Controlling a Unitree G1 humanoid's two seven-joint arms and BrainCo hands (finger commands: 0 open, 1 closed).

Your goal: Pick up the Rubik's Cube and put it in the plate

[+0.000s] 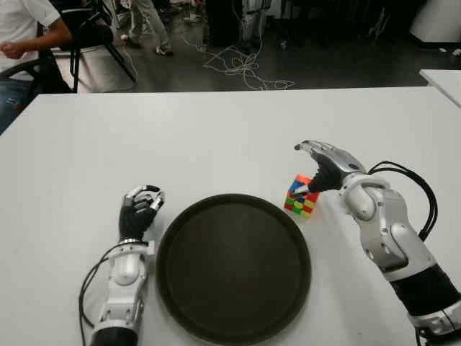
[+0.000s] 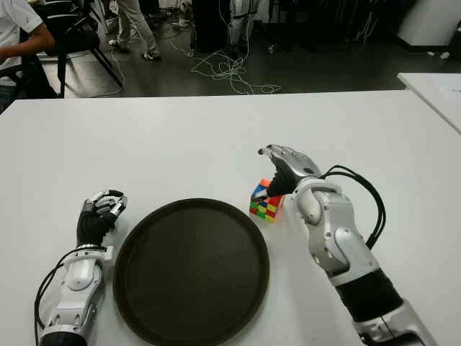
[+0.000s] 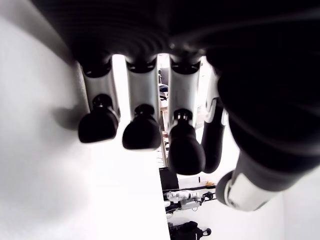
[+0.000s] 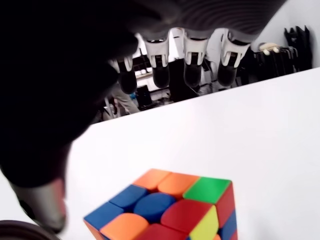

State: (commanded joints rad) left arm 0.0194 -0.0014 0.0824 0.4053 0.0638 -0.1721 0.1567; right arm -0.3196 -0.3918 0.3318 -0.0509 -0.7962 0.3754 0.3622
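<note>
The Rubik's Cube (image 1: 302, 195) stands on the white table just past the right rim of the round dark plate (image 1: 233, 268). My right hand (image 1: 322, 168) hovers over the cube from the right, fingers stretched out above it and the thumb down at its near side. The right wrist view shows the cube (image 4: 172, 208) below the spread fingers (image 4: 194, 59), with nothing gripped. My left hand (image 1: 140, 209) shows to the left of the plate with its fingers curled and holding nothing.
The white table (image 1: 180, 137) stretches far behind the plate. A seated person (image 1: 21, 43) and chairs are beyond its far left corner. Cables (image 1: 241, 68) lie on the floor behind. Another table's corner (image 1: 443, 79) shows at far right.
</note>
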